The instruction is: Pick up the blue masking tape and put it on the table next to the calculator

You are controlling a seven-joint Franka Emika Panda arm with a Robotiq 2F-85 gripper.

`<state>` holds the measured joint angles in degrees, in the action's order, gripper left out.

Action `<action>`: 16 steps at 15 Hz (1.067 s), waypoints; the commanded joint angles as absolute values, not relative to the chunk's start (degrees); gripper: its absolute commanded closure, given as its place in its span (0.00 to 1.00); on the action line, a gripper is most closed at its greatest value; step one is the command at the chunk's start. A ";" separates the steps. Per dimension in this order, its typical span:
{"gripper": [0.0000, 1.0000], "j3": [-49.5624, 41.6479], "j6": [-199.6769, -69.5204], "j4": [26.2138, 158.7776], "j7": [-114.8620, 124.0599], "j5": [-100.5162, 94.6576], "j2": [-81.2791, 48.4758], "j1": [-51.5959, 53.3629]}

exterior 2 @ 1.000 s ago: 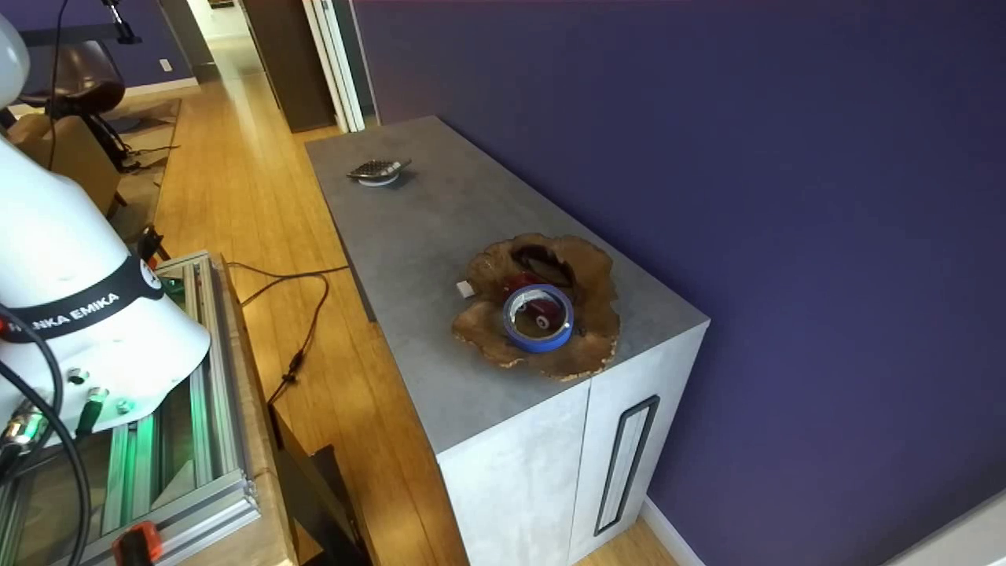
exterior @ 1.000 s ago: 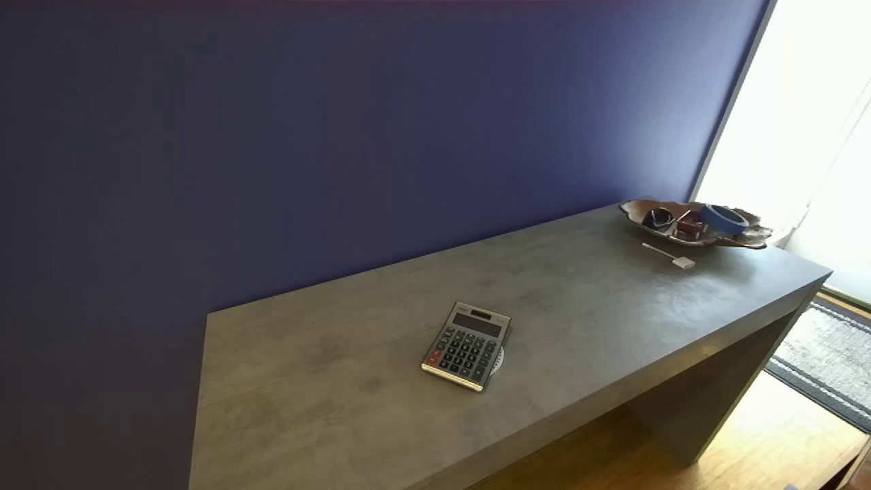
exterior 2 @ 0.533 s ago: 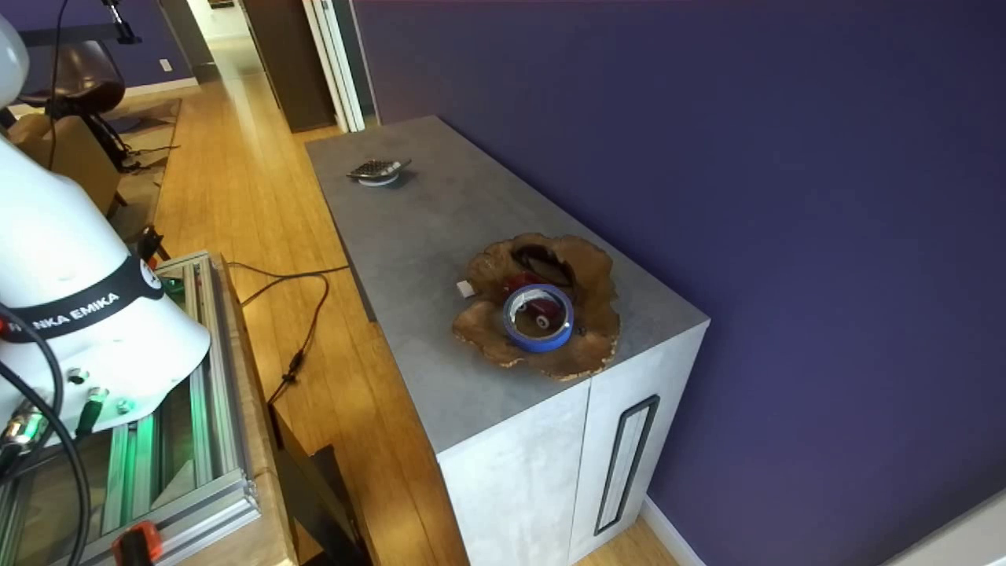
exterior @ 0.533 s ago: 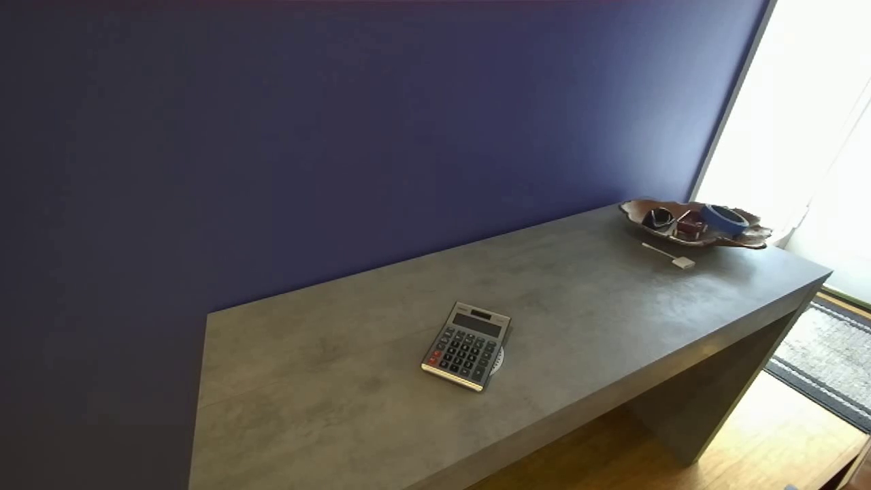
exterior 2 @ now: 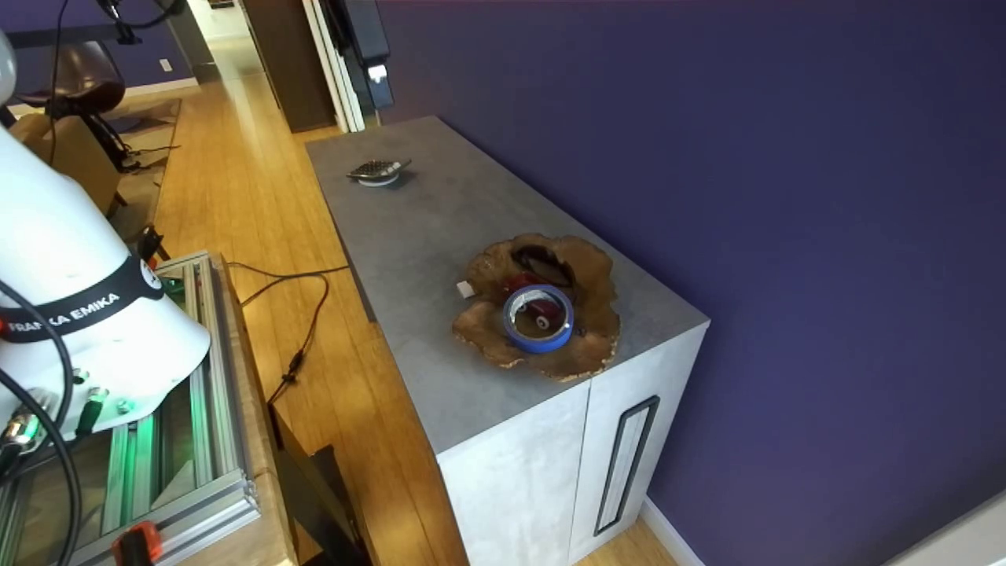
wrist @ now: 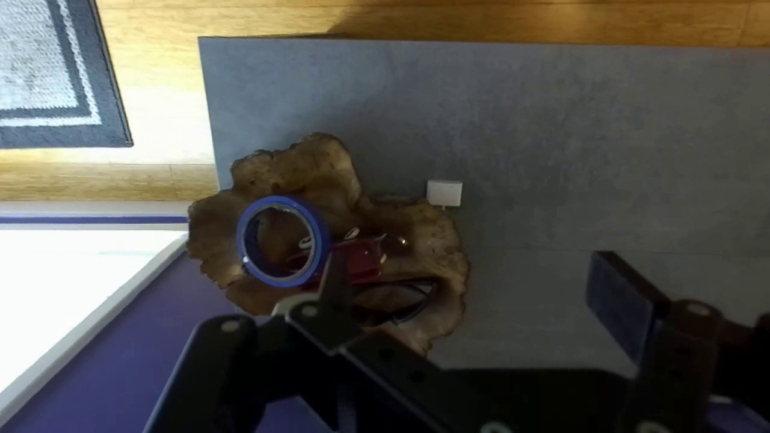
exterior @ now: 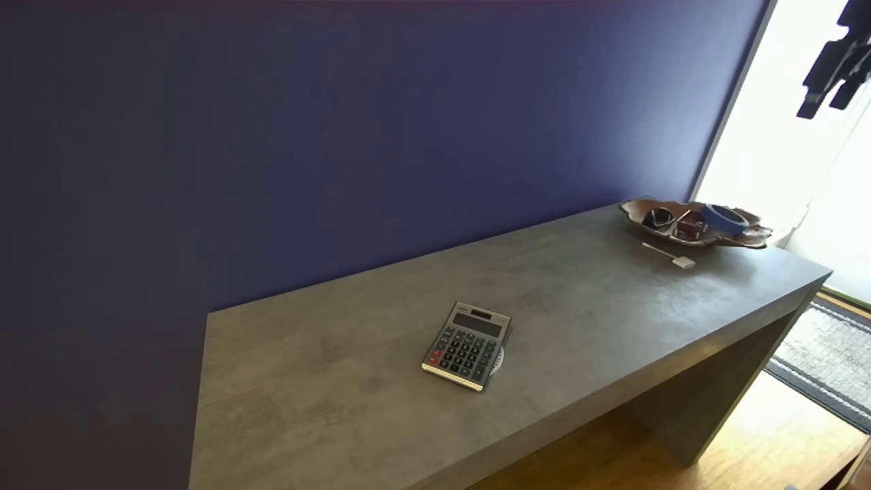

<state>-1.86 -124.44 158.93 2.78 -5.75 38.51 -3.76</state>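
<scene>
The blue masking tape (exterior: 712, 219) lies in the shallow brown bowl at the table's far end; it shows there in both exterior views (exterior 2: 542, 343) and in the wrist view (wrist: 322, 240). The silver-grey calculator (exterior: 466, 346) sits on the grey table (exterior: 320, 361), partly over a white round object, toward the opposite end; it also shows in an exterior view (exterior 2: 379, 168). My gripper (wrist: 472, 270) is open and empty, its fingers wide apart. It is high above the table, with the bowl below its left finger in the wrist view. It also shows at an exterior view's upper right (exterior: 823, 107).
The bowl (wrist: 442, 240) also holds a red toy car (wrist: 361, 258) and dark glasses (wrist: 397, 313). A white cable adapter (exterior: 682, 262) lies beside the bowl. A purple wall (exterior 2: 707, 157) runs along the table's back edge. The white object (exterior: 498, 361) pokes out under the calculator.
My gripper has come into view from the top edge in both exterior views; it was out of sight before. The tape, bowl and calculator have not moved.
</scene>
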 commanded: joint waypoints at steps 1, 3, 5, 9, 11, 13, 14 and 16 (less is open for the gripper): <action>0.00 -1.60 -133.86 160.08 0.91 -6.31 24.75 -3.13; 0.00 -1.15 -130.95 160.37 1.36 -5.79 28.88 -3.35; 0.00 -1.39 -133.22 160.00 0.40 -5.85 22.63 -3.24; 0.00 -1.54 -136.94 159.30 0.40 -5.53 18.77 -3.08; 0.00 -0.85 -147.37 159.21 2.63 -9.74 12.77 -5.13; 0.00 -0.39 -155.74 159.16 4.65 -12.41 7.37 -6.40; 0.00 -0.12 -159.29 158.32 6.33 -15.02 3.30 -7.52; 0.00 -0.79 -162.42 155.96 12.96 -24.81 -4.02 -10.53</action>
<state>-1.10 -156.59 159.07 4.82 -14.10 6.84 -6.60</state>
